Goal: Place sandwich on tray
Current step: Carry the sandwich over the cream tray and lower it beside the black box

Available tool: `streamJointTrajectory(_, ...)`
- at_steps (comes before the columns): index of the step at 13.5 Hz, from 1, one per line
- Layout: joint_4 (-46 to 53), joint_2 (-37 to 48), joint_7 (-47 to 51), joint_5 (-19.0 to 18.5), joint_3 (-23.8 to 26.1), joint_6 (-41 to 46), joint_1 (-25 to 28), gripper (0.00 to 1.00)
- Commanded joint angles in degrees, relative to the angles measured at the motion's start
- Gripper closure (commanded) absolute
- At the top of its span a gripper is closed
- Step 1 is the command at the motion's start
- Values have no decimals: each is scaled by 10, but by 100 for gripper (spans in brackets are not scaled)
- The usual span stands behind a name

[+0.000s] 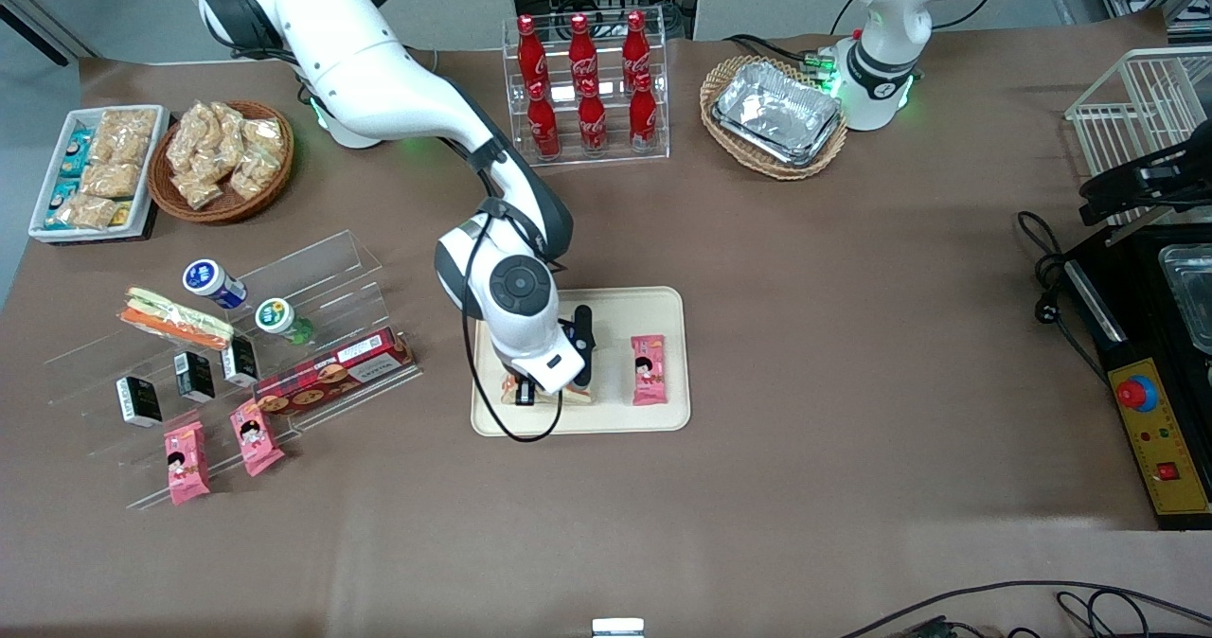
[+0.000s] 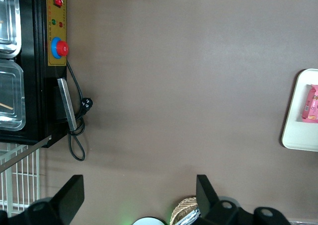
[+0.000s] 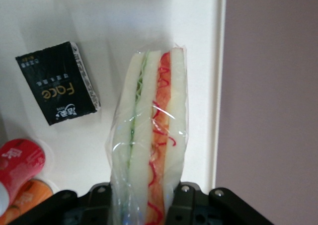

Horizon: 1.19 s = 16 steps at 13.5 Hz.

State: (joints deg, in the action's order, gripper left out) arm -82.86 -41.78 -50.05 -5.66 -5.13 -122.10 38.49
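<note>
Sandwich down at tray level, all but hidden under the gripper in the front view; only a sliver of bread peeking out on the tray's edge nearest the camera. Also on the tray, a pink snack packet beside the sandwich. Second sandwich left on the clear display stand, well away from the tray toward the working arm's end of the table.

Left wrist view: just a corner of the tray with the pink packet, set on brown table.

Right wrist view: jaws closed narrowly on the wrapped wedge, filling edge up, over the tray's cream surface near its rim, beside a small black packet. Carrying judged finished; release and withdrawal remaining.
</note>
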Motion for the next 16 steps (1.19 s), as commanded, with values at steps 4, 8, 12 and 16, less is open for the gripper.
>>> streamJointTrajectory(4,2,-23,26,-5,-1,-30,6,15)
streamJointTrajectory(8,2,-13,31,51,-6,-28,-4,0)
streamJointTrajectory(12,9,52,31,67,-20,24,-33,0)
streamJointTrajectory(16,10,126,123,114,-23,93,-105,0)
